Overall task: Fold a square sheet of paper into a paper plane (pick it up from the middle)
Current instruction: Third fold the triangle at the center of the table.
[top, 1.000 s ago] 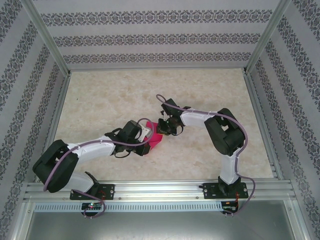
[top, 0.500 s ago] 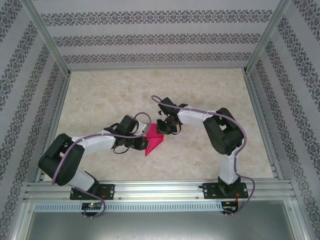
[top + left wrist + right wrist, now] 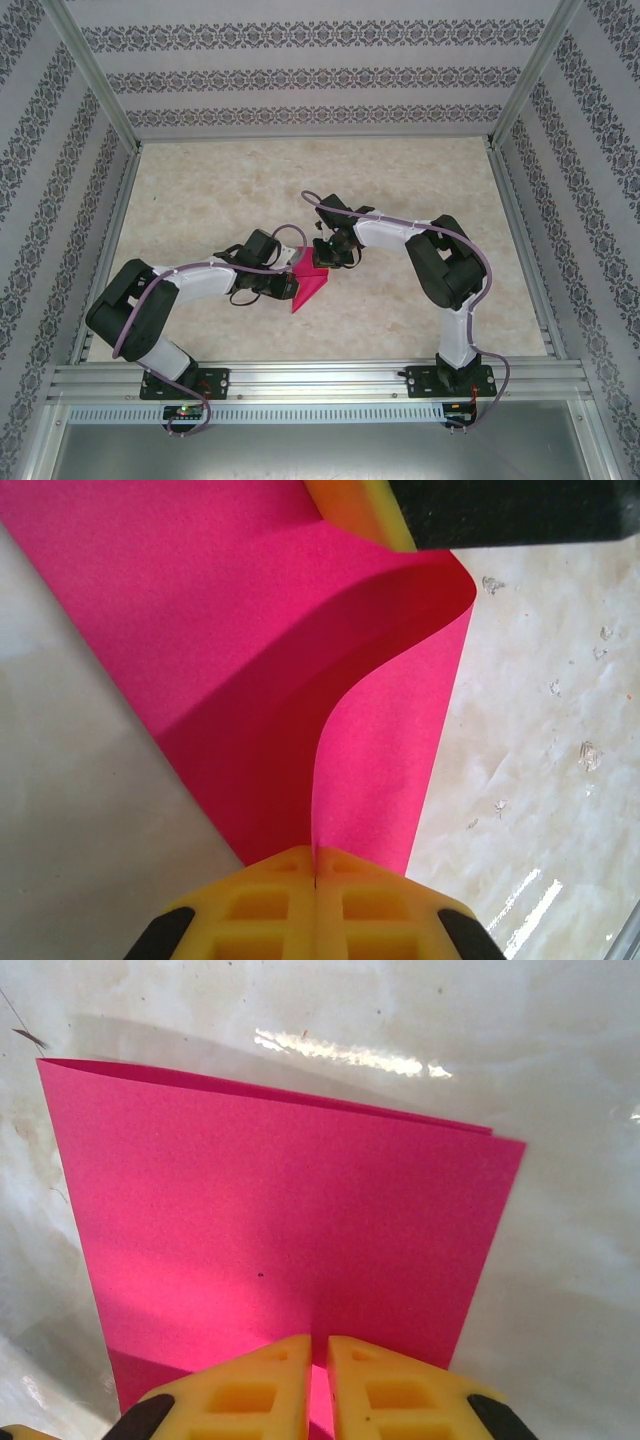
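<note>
Top view: we see the folded sheet point(image 3: 308, 288) near the table point(image 3: 400, 180) centre, with the left gripper point(image 3: 290, 284) at its 9 o'clock and the right gripper point(image 3: 322, 262) at its 1 o'clock.
Left wrist: at 6 o'clock we find the pads point(image 3: 270, 900) clamped tight on the curling sheet point(image 3: 250, 680).
Right wrist: at 6 o'clock the fingers point(image 3: 250, 1390) rest on the doubled sheet point(image 3: 280, 1230), a slit apart.

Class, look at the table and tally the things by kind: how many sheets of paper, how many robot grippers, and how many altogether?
Magenta-pink folded paper sheet: 1
Robot grippers with yellow fingers: 2, the left gripper and the right gripper
Total: 3
</note>
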### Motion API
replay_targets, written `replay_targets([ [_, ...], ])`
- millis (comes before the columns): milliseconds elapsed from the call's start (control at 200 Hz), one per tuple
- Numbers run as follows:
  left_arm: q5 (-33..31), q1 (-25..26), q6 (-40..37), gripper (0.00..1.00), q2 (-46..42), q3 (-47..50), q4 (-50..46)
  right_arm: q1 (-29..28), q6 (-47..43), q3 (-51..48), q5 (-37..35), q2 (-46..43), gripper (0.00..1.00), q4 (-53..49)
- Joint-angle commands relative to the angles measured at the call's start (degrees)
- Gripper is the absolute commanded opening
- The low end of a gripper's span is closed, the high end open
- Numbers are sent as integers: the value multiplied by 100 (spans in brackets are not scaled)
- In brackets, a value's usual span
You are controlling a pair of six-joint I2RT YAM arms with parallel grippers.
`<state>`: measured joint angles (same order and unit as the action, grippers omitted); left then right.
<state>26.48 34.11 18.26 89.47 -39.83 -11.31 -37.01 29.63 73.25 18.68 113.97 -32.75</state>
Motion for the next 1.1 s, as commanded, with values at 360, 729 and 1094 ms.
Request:
replay_targets([
  [360,15,-84,462,5,-210,168,189,-6,118,-13,-31,91,16,47],
  [729,-19,-87,468,7,-150,177,345,-11,253,-44,72,89,16,190],
  [1094,-188,-87,229,7,36,48,73,-16,263,-107,39,100,17,199],
])
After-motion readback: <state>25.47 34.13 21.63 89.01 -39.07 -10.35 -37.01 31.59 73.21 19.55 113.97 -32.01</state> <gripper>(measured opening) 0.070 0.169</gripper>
